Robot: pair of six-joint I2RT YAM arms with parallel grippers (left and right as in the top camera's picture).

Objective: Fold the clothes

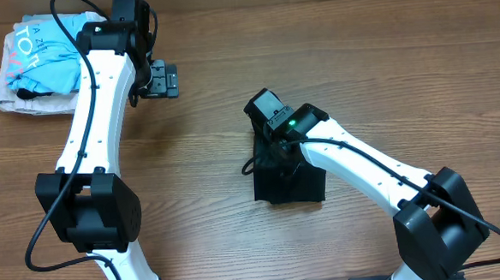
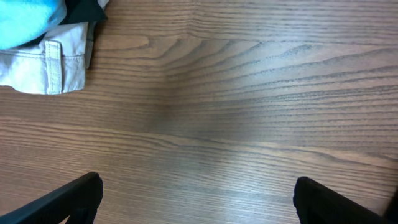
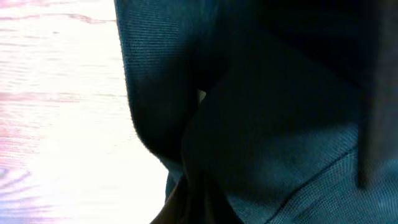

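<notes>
**Right claw pinched on the clothes; left claw spread wide, well apart from them**

Right claw: it is down on the far-left part of the clothes, with its fingers pressed together. In the right wrist view dark cloth fills roughly the right two thirds of the frame. Its creases run together low in the middle, where the fingers meet, so we read a pinch on the fabric. The fingers themselves cannot be made out against the black.

Clothes: a compact, squarish black bundle lying on the table. To the left of the bundle, the wrist view shows a strip of bare, washed-out wood.

In the way: seen from above, the right wrist housing and the white right arm cross over the far and right parts of the clothes. They hide that edge and the grip point, so we cannot judge the fold there.

Further out, on the far-left side of the clothes and well apart from them:
- Left claw hangs over bare wood with its fingers spread wide and nothing between them.
- The left arm runs as a long white link to the left of the clothes, its black cable looping above it.
- A light-blue printed shirt lies farthest from the clothes, beyond the left arm.
- The shirt sits on top of a beige folded garment, whose seamed corner shows in the left wrist view.
- A small dark item rests at the edge of that pile; we cannot identify it.
</notes>
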